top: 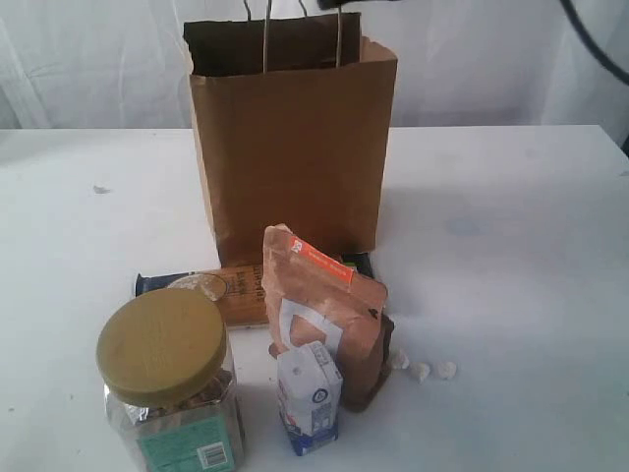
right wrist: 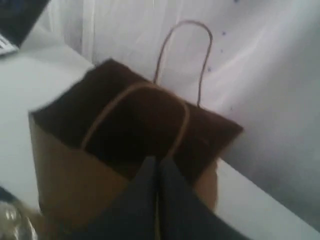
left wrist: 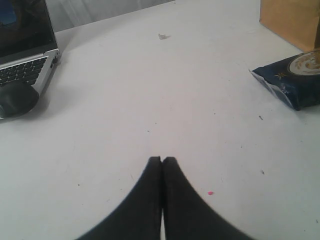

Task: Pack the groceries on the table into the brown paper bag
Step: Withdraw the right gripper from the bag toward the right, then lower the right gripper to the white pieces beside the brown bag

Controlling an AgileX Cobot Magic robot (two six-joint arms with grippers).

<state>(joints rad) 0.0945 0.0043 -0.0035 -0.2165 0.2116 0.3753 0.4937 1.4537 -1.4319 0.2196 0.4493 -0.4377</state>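
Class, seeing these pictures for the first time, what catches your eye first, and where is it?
The tall brown paper bag stands open at the back of the white table. In front, the clear jar with its olive-yellow lid sits nearest the camera on the left, beside the small carton and the orange-labelled pouch. The shut right tool hangs close to the bag's open top.

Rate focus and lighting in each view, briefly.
Exterior view: in focus and brightly lit, the brown paper bag throwing a faint shadow on the table. Left wrist view: sharpest, evenly lit, left gripper a black silhouette. Right wrist view: blurred, the bag's inside nearly black behind the right gripper.
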